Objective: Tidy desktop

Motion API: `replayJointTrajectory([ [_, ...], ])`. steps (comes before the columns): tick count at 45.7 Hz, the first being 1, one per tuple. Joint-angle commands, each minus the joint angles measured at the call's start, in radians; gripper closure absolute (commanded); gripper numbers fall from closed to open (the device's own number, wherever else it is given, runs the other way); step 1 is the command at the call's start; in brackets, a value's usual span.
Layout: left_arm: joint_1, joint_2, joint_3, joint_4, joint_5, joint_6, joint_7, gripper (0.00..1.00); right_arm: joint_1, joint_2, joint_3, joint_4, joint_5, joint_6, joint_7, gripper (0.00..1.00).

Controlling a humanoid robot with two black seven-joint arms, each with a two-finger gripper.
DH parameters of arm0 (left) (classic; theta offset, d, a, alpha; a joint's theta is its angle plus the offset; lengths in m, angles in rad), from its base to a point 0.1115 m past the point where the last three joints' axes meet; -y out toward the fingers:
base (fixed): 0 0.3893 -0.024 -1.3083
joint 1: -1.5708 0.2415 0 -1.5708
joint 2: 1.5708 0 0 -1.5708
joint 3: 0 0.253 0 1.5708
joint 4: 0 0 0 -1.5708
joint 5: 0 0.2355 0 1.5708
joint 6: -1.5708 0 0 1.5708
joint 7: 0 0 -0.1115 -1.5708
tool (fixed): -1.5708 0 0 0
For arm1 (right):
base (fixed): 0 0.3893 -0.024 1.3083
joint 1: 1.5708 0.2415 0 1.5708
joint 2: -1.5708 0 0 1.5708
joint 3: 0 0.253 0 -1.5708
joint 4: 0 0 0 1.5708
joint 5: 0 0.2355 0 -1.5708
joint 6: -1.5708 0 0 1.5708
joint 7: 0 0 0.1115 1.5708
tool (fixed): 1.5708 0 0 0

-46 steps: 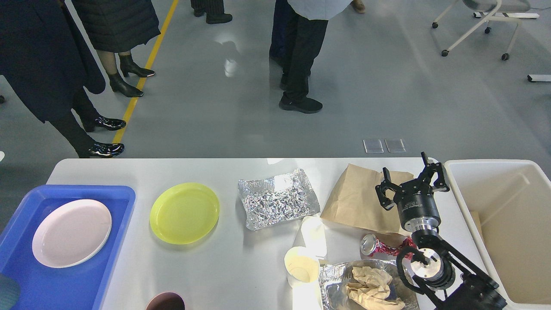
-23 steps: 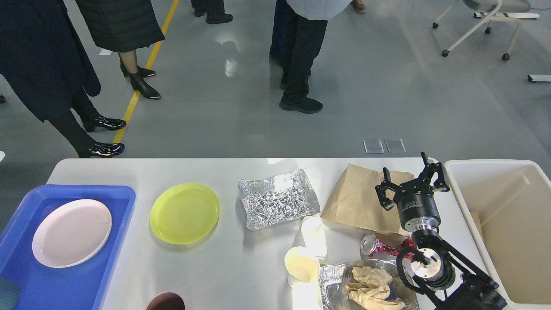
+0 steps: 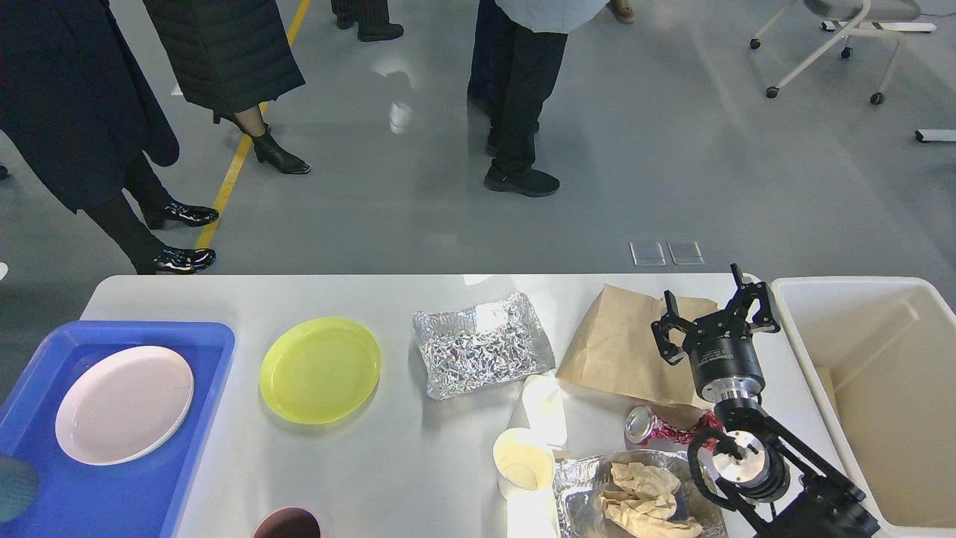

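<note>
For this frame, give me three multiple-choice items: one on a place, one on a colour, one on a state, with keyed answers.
1. Where does the pale plate lie?
A. in the blue tray
B. in the cream bin
C. on the foil sheet

2. What colour is the plate lying bare on the desktop?
A. red
B. yellow
C. black

3. How is the right claw?
A. shut on the can
B. shut on the paper bag
C. open, holding nothing

Answers:
1 A: the tray's rim surrounds it.
2 B: it is bright yellow.
3 C: its fingers stand apart above the bag.
</note>
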Motion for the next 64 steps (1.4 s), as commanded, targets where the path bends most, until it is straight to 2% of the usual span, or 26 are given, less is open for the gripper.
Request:
replayJointTrajectory([
  [1,-0.002,0.005,0.0,-0.006,-0.013,-0.003,-0.003,0.05,0.0,0.0,0.0,0.0,0.0,0.0,0.0,0.0],
  [3,-0.002,0.005,0.0,-0.009,-0.027,-0.005,-0.001,0.08,0.0,0.0,0.0,0.0,0.0,0.0,0.0,0.0],
  [5,-0.002,0.006,0.0,-0.011,-0.036,-0.005,-0.001,0.15,0.0,0.0,0.0,0.0,0.0,0.0,0.0,0.0],
  [10,0.003,0.009,0.002,-0.012,-0.036,-0.008,-0.001,0.43,0.0,0.0,0.0,0.0,0.0,0.0,0.0,0.0],
  [13,0.005,0.009,0.005,-0.023,-0.036,-0.028,-0.001,0.7,0.0,0.0,0.0,0.0,0.0,0.0,0.0,0.0],
  [15,0.005,0.012,0.006,-0.028,-0.036,-0.052,0.001,0.76,0.0,0.0,0.0,0.0,0.0,0.0,0.0,0.0],
  [18,0.003,0.012,0.006,-0.028,-0.036,-0.075,-0.001,0.71,0.0,0.0,0.0,0.0,0.0,0.0,0.0,0.0],
  [20,0.003,0.012,0.005,-0.028,-0.039,-0.078,-0.001,0.59,0.0,0.0,0.0,0.0,0.0,0.0,0.0,0.0],
  [22,0.0,0.014,0.003,-0.026,-0.042,-0.066,0.001,0.4,0.0,0.0,0.0,0.0,0.0,0.0,0.0,0.0],
  [24,-0.002,0.014,0.003,-0.025,-0.047,-0.065,0.002,0.26,0.0,0.0,0.0,0.0,0.0,0.0,0.0,0.0],
  [26,-0.002,0.015,0.003,-0.026,-0.051,-0.065,0.002,0.17,0.0,0.0,0.0,0.0,0.0,0.0,0.0,0.0],
  [28,-0.002,0.02,0.003,-0.026,-0.056,-0.065,0.001,0.13,0.0,0.0,0.0,0.0,0.0,0.0,0.0,0.0],
  [37,0.0,0.028,0.003,-0.028,-0.056,-0.066,0.001,0.09,0.0,0.0,0.0,0.0,0.0,0.0,0.0,0.0],
  [58,0.0,0.028,0.003,-0.029,-0.064,-0.08,-0.001,0.05,0.0,0.0,0.0,0.0,0.0,0.0,0.0,0.0],
  [62,0.003,0.028,0.003,-0.031,-0.077,-0.069,0.01,0.11,0.0,0.0,0.0,0.0,0.0,0.0,0.0,0.0],
  [64,0.003,0.029,0.003,-0.029,-0.091,-0.058,0.011,0.18,0.0,0.0,0.0,0.0,0.0,0.0,0.0,0.0],
])
